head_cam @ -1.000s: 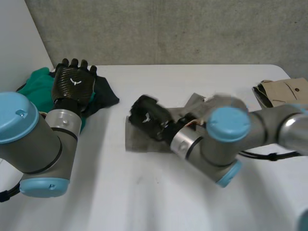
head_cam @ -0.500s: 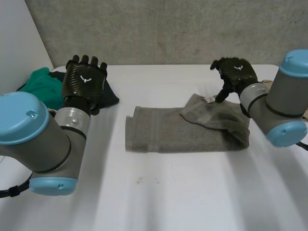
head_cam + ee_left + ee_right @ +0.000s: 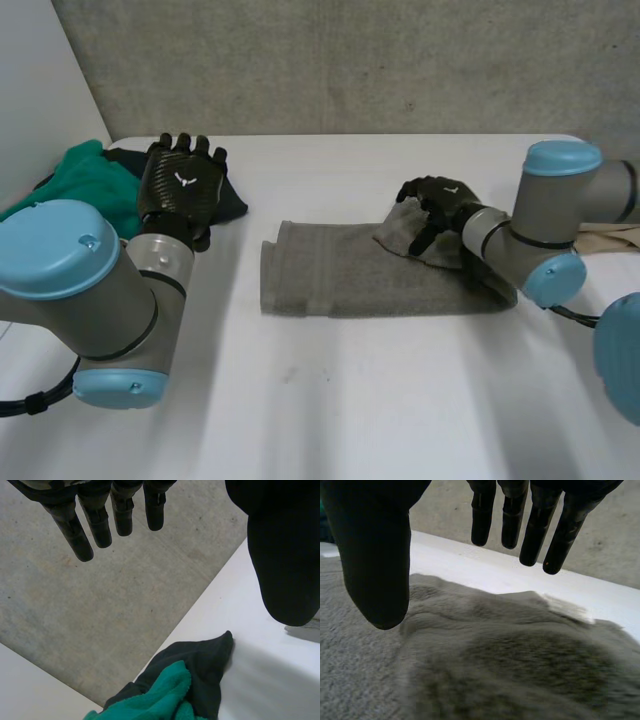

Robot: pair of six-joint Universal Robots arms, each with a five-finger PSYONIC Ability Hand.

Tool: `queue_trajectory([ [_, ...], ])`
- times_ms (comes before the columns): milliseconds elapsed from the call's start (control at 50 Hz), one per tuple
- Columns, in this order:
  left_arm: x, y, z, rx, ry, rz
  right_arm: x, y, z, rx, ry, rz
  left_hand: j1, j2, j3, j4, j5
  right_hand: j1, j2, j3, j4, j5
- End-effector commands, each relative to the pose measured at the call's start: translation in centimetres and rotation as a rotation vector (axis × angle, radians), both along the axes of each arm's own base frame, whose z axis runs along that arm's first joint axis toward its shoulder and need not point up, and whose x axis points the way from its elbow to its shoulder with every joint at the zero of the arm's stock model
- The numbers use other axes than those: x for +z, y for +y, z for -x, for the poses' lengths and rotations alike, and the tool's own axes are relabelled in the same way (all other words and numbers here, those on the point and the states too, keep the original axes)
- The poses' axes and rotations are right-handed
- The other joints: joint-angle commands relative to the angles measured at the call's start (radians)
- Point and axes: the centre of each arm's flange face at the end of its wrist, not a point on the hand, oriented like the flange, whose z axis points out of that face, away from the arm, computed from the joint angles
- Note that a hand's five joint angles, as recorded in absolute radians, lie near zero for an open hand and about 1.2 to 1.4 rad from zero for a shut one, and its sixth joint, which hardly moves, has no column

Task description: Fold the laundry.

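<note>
Grey towel [image 3: 340,275] lies across the middle of the head view, a long strip on the white table [image 3: 350,400], its right end turned back over itself in a rumpled flap. The right hand [image 3: 432,205], right of centre, hangs over the flap's upper corner with its fingers loose and spread, grasping nothing. In the right wrist view its fingers [image 3: 540,525] and thumb stand apart above the towel's pile [image 3: 495,670]; whether the tips touch the cloth I cannot tell.

At the upper left, the left hand [image 3: 180,185] is raised with its fingers [image 3: 100,520] straight and empty, above a green cloth [image 3: 85,180] and a dark cloth [image 3: 228,200] heaped at the table's edge.

The step in hand looks like a later fold of the towel, begun but untidy. The next move probably calls for pinching the flap's corner and drawing it across so the edges meet, with the left hand free to steady the far end.
</note>
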Motion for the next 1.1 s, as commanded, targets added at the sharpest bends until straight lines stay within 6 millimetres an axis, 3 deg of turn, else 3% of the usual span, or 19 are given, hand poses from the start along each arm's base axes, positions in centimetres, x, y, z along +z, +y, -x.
queue_trajectory([
  [20, -0.6, -0.1, 0.0, -0.001, -0.009, -0.014, -1.5, 0.6, -2.0, 0.036, 0.007, -0.019, -0.006, -0.019, -0.025, -0.018, -0.037, 0.187, 0.138, 0.122, 0.119, 0.133],
  [180, -0.9, -0.1, -0.1, 0.002, -0.013, -0.022, -3.0, -0.2, -2.4, 0.022, 0.013, -0.017, -0.006, -0.019, -0.025, -0.018, -0.037, 0.442, 0.393, 0.377, 0.374, 0.388],
  [220, -0.9, -0.1, -0.1, 0.002, -0.014, -0.024, -3.0, -0.4, -2.4, 0.02, 0.012, -0.012, -0.006, -0.019, -0.025, -0.018, -0.037, 0.667, 0.618, 0.603, 0.599, 0.613],
  [240, -0.9, -0.1, -0.1, 0.002, -0.014, -0.024, -2.9, -0.5, -2.5, 0.02, 0.009, -0.004, -0.006, -0.019, -0.025, -0.018, -0.037, 1.016, 0.967, 0.952, 0.948, 0.962],
  [300, -0.9, -0.1, -0.1, 0.002, -0.014, -0.024, -2.3, -0.6, -2.7, 0.022, 0.003, 0.012, -0.006, -0.019, -0.025, -0.018, -0.037, 1.02, 0.971, 0.955, 0.952, 0.966],
  [380, -0.8, -0.1, -0.1, -0.002, -0.014, -0.021, 0.2, 0.3, -4.3, 0.064, -0.023, 0.071, -0.006, -0.019, -0.025, -0.018, -0.037, 1.02, 0.971, 0.955, 0.952, 0.966],
  [460, -0.2, -0.3, -0.4, 0.013, -0.007, -0.009, 4.0, 3.0, -7.6, 0.161, -0.07, 0.164, -0.006, -0.019, -0.025, -0.018, -0.037, 1.02, 0.971, 0.955, 0.952, 0.966],
  [520, 0.1, -0.6, -0.8, 0.027, -0.001, -0.004, 4.8, 4.8, -9.6, 0.227, -0.097, 0.204, -0.006, -0.019, -0.025, -0.018, -0.037, 1.02, 0.971, 0.955, 0.952, 0.966],
  [580, 1.0, -0.7, -1.5, 0.045, 0.009, 0.014, 4.0, 9.4, -12.9, 0.391, -0.11, 0.199, -0.006, -0.019, -0.025, -0.018, -0.037, 1.02, 0.971, 0.955, 0.952, 0.966],
  [640, 0.9, -0.6, -1.8, 0.053, 0.006, 0.008, 2.3, 13.0, -14.4, 0.508, -0.091, 0.169, -0.006, -0.019, -0.025, -0.018, -0.037, 1.02, 0.971, 0.955, 0.952, 0.966],
  [700, 0.6, -0.5, -1.9, 0.053, 0.001, 0.0, 0.8, 14.8, -14.9, 0.552, -0.05, 0.173, -0.006, -0.019, -0.025, -0.018, -0.037, 1.02, 0.971, 0.955, 0.952, 0.966],
  [760, 0.5, -0.4, -1.8, 0.048, -0.002, -0.003, -0.3, 15.2, -14.5, 0.539, 0.018, 0.196, -0.009, -0.022, -0.028, -0.021, -0.04, 0.922, 0.873, 0.857, 0.854, 0.868],
  [780, 0.4, -0.4, -1.7, 0.047, -0.002, -0.004, -0.3, 15.1, -14.3, 0.529, 0.033, 0.204, -0.009, -0.022, -0.028, -0.021, -0.04, 0.621, 0.573, 0.557, 0.554, 0.568],
  [800, 0.4, -0.4, -1.6, 0.041, -0.002, -0.002, 0.1, 15.0, -14.1, 0.5, 0.056, 0.229, -0.009, -0.022, -0.028, -0.021, -0.04, 0.014, -0.035, -0.051, -0.054, -0.04],
  [820, 0.5, -0.5, -1.5, 0.039, 0.0, 0.002, 0.6, 14.9, -14.0, 0.485, 0.063, 0.244, -0.012, -0.025, -0.031, -0.024, -0.043, -0.201, -0.25, -0.266, -0.269, -0.255],
  [920, 2.0, -0.8, -0.5, 0.016, 0.025, 0.049, 4.5, 14.0, -12.2, 0.394, 0.059, 0.289, -0.012, -0.025, -0.031, -0.024, -0.043, -0.202, -0.251, -0.267, -0.27, -0.256],
  [980, 2.5, -0.5, 1.4, -0.049, 0.044, 0.072, 7.1, 12.8, -9.5, 0.329, 0.059, 0.299, -0.012, -0.025, -0.031, -0.024, -0.043, -0.202, -0.251, -0.267, -0.27, -0.256],
  [1040, 2.6, 0.1, 3.7, -0.127, 0.064, 0.078, 8.1, 11.9, -6.5, 0.256, 0.081, 0.28, -0.012, -0.025, -0.031, -0.024, -0.043, -0.202, -0.251, -0.267, -0.27, -0.256],
  [1100, 1.6, 0.3, 5.6, -0.201, 0.074, 0.059, 7.2, 11.1, -3.2, 0.188, 0.127, 0.224, -0.012, -0.025, -0.031, -0.024, -0.043, -0.202, -0.251, -0.267, -0.27, -0.256],
])
